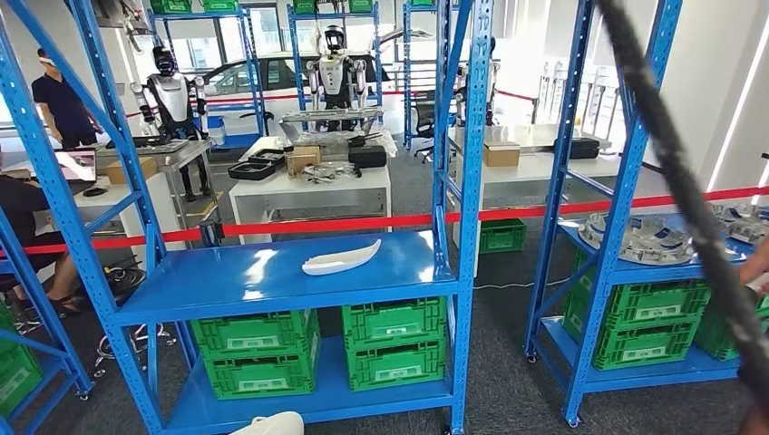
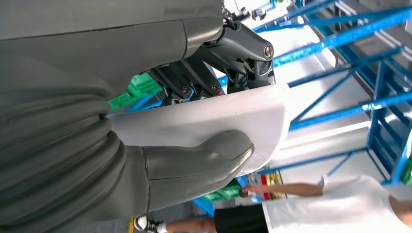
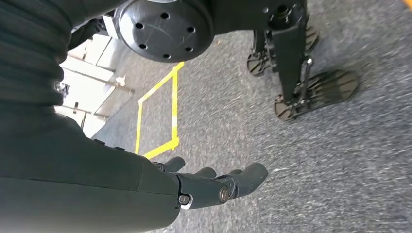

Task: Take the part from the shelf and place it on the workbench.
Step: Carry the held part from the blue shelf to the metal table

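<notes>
The left hand grips a white curved part, thumb pressed across one face and dark fingers behind the other. In the head view a white edge of that part peeks in at six o'clock. A second white curved part lies flat on the blue shelf, near centre, a touch toward two o'clock on the shelf top. Green crates sit on the tier beneath; they carry pale labels, but the print is too small to read. A red barrier tape runs across behind the rack, with a white workbench at twelve o'clock beyond it, boxes and dark trays on top. The right hand hangs over grey carpet, fingers loosely extended and apart, holding nothing. Yellow floor tape marks the floor nearby.
</notes>
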